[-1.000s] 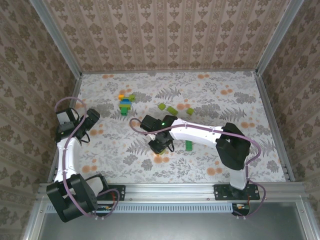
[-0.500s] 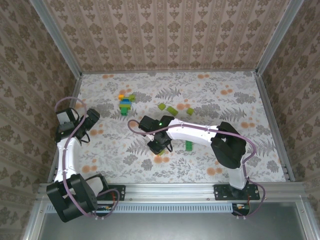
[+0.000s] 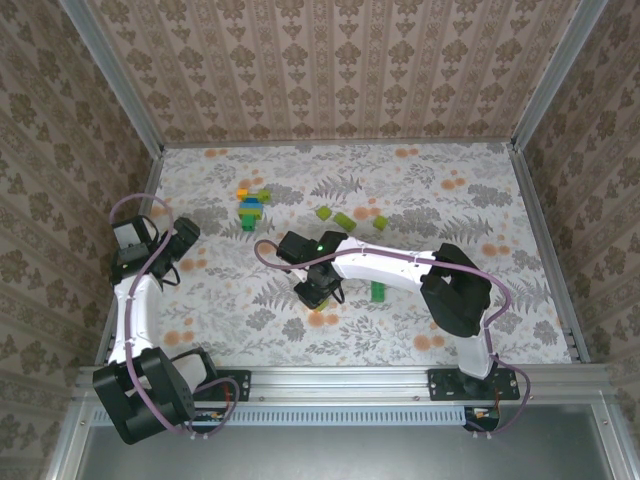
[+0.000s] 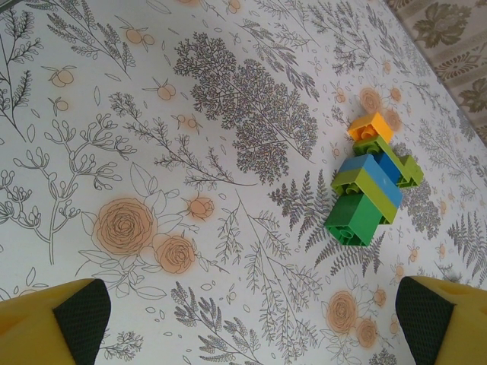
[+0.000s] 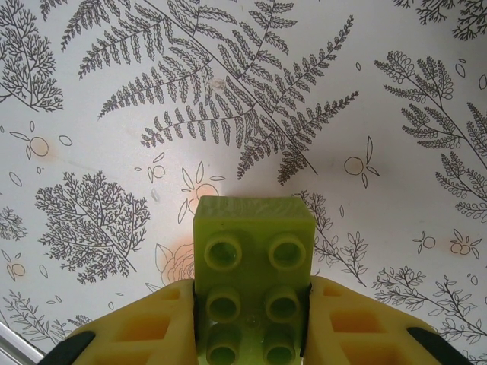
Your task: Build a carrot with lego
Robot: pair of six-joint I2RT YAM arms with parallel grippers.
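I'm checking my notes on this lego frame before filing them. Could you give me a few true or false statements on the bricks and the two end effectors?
1. The right end effector is shut on a lime-green brick. True.
2. The left end effector grips the yellow, green and blue build. False: it is open, and the build lies untouched on the table ahead of it.
3. Loose lime-green bricks lie on the table beyond the right arm. True.
4. The dark green brick is stacked on the loose lime-green bricks. False: it stands alone on the table beside the right arm, apart from them.
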